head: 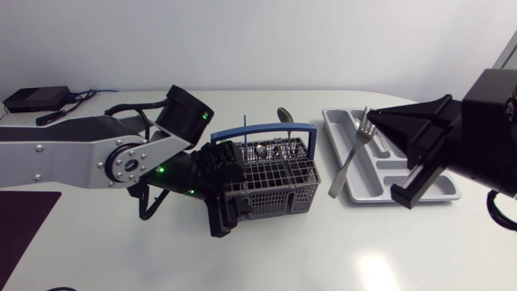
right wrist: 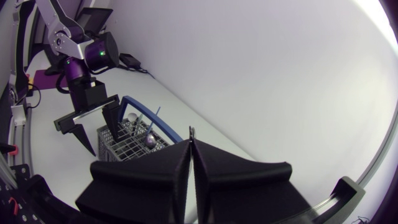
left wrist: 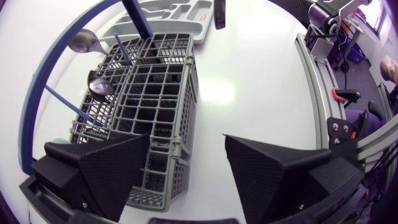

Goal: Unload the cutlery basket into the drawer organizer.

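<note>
Head view: right gripper (head: 380,120) clamps a fork (head: 348,160) above the drawer organizer (head: 386,176); left gripper (head: 224,190) gapes wide beside the cutlery basket (head: 279,184).

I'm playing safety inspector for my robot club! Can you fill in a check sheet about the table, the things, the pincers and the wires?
Surface: white table, glossy.
Job's things: grey cutlery basket with a blue handle and spoons standing in it; grey drawer organizer beside it; fork hanging by the organizer's edge nearest the basket.
Clutter: black box at the far left; dark mat at the near left corner.
Pincers: left pincer open, one finger over the basket's corner, the other outside it; right pincer shut on the fork.
Cables: black cables beside the black box.
Surroundings: plain white wall; metal frame and part of the room beyond the table.
</note>
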Robot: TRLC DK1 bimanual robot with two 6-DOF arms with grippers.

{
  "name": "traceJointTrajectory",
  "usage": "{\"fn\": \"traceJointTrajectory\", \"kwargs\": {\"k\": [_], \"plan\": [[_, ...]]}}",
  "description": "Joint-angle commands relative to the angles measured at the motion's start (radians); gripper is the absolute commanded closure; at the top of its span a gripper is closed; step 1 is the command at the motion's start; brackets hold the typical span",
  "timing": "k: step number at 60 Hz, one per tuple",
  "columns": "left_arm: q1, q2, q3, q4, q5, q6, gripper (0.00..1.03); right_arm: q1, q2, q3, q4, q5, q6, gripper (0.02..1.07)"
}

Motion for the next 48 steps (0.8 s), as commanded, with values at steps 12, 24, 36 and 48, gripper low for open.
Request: {"fn": "traceJointTrajectory", "kwargs": {"k": [12, 24, 36, 48], "plan": [[-0.029, -0.071, 0.098, -0.084, 0.117, -0.059, 0.05, -0.061, 0.029, -0.013, -0.01, -0.179, 0.06, 0.99], [-0.006, -0.058, 0.172, -0.124, 0.28, -0.105, 0.05, -0.038, 0.046, -0.008, -0.003, -0.216, 0.117, 0.99], [-0.002, 0.007, 0.233, -0.181, 0.405, -0.105, 0.05, -0.023, 0.063, 0.006, 0.013, -0.258, 0.189, 0.99], [-0.01, 0.087, 0.255, -0.182, 0.476, -0.105, 0.05, -0.015, 0.077, 0.038, 0.02, -0.291, 0.258, 0.99]]}}
